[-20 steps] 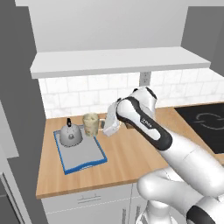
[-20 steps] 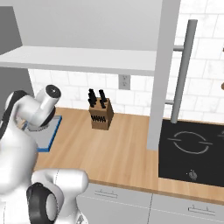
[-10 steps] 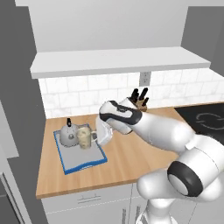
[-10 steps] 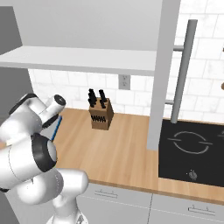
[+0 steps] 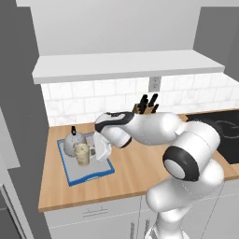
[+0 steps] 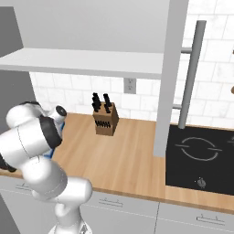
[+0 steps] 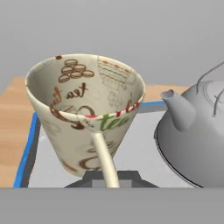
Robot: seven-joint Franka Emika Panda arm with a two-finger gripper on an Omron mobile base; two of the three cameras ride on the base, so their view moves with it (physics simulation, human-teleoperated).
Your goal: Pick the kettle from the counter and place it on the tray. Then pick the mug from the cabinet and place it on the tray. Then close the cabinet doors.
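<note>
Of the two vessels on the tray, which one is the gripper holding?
The mug, the patterned cream cup at the front of the blue-rimmed tray; the gripper is shut on its handle. The silver kettle stands free behind it.

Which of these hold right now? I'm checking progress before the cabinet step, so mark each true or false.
1. The kettle sits on the tray. True.
2. The mug is on the cabinet shelf. False: it is over the tray beside the kettle, its handle in the pincer.
3. The knife block stands on the counter. True.
4. The pincer is wide open. False: it is shut on the mug's handle.
</note>
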